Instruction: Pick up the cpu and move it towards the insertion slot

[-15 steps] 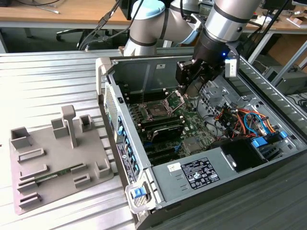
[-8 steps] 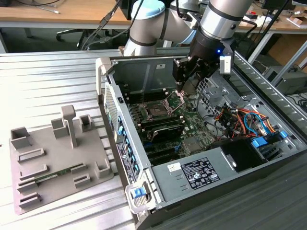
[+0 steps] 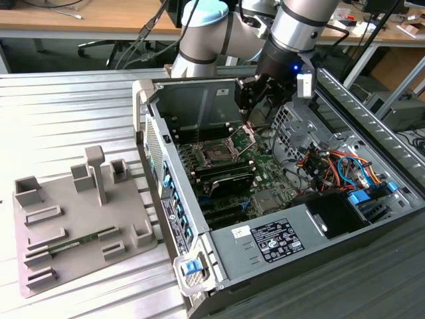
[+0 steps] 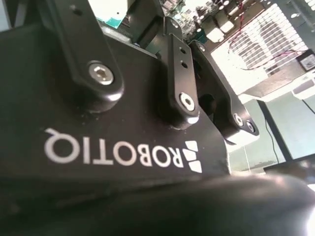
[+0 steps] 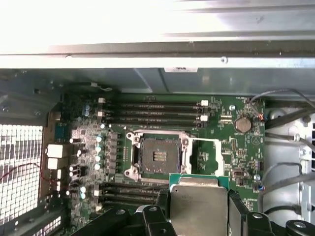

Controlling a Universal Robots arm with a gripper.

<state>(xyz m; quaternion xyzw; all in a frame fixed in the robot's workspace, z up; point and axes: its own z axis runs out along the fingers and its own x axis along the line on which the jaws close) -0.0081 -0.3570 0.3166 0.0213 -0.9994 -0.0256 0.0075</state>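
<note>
The cpu [image 5: 199,204], a flat square chip with a pale silvery top and green edge, sits between two black fingers [image 5: 161,205] in the first wrist view. My gripper [image 5: 199,196] is shut on it. The insertion slot [image 5: 158,156] is a dark square socket in a silver frame on the green motherboard, with its load plate [image 5: 209,156] swung open beside it. The chip hangs above the board, just off the socket's open-plate side. In the exterior view my gripper [image 3: 251,109] reaches down into the open computer case, above and behind the insertion slot [image 3: 216,154].
Long black memory slots [image 5: 152,113] flank the socket. The case's upright metal wall [image 3: 199,100] stands behind the gripper, and orange and blue cables [image 3: 332,166] lie at the exterior view's right. A grey plastic holder [image 3: 73,212] with a green memory stick [image 3: 70,244] sits outside the case.
</note>
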